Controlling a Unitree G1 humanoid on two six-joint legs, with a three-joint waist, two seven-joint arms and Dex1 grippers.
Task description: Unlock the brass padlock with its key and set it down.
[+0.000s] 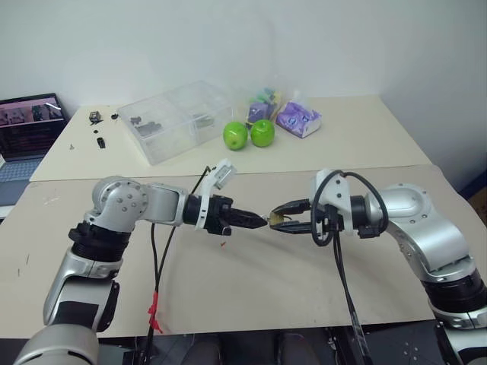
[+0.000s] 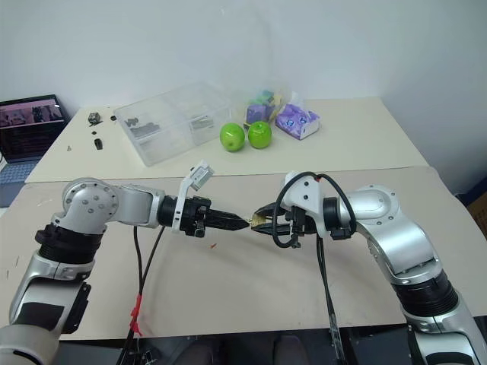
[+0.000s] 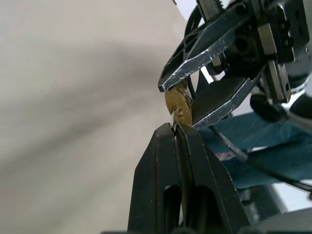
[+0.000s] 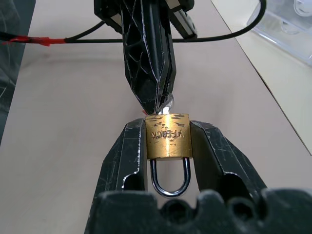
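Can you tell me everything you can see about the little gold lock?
The brass padlock is a tiny gold-yellow metal block with stamped letters on its face and a thin silvery shackle, still closed. The right gripper clamps it by its sides, above the tan table, shackle toward the wrist. The shut left gripper presses a small silvery key into its keyhole end.

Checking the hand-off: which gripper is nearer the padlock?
Right. The right gripper clamps the padlock between its fingers, shackle toward its palm. The left gripper is shut on the key, tip at the padlock's keyhole end.
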